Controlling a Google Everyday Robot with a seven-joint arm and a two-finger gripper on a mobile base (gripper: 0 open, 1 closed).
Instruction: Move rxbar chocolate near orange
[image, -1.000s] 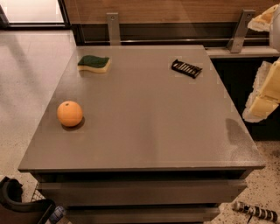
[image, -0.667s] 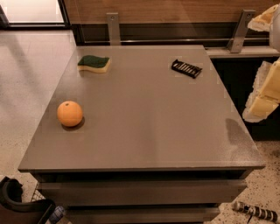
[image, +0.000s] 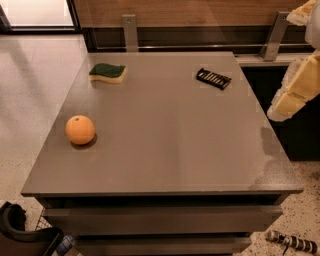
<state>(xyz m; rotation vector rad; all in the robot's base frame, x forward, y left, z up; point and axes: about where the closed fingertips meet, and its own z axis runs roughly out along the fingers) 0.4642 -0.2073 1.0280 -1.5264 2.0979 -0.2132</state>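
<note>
The rxbar chocolate (image: 213, 78) is a small flat black bar with pale stripes. It lies at the far right of the grey table (image: 175, 145). The orange (image: 80, 130) sits on the table's left side, nearer the front, far from the bar. My gripper is in view. Its cream-covered fingers show at the right edge, beside and above the table's right side, apart from both objects.
A green-and-yellow sponge (image: 108, 73) lies at the far left of the table. Two metal posts (image: 130, 32) and a wood panel stand behind the far edge. A black object (image: 22, 232) is on the floor at the front left, and a striped item (image: 292, 241) at the front right.
</note>
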